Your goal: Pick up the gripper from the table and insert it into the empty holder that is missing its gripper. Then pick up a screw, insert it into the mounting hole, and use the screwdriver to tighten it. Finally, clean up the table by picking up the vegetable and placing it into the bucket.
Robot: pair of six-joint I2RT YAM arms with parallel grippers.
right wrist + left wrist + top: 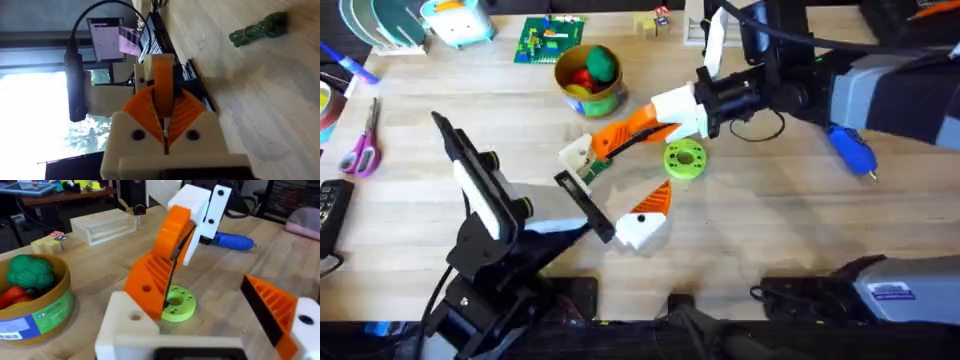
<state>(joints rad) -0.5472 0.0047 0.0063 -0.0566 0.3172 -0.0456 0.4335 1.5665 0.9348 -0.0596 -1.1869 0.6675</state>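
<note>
Purple scissors (362, 145) lay at the far left of the desk (770, 230). The left end effector (610, 188) was wide apart and held nothing. Its 2 fingers stood at the 2 ends of a black bar. 1 finger had an orange pad. The other was the plain white holder (575, 152).

The little dark green vegetable (592, 170) lay on the desk just beside the holder. Behind them stood the bucket (588, 95), with a green toy and a red toy inside. It had a blue and green label (30, 322), but the words were too small to read.

The right end effector (665, 118) was clamped tight on the orange gripper (630, 130). The low end of the gripper touched the holder. A lime green disc (684, 160) lay just beside it. The blue screwdriver (850, 150) lay well apart on the right.
</note>
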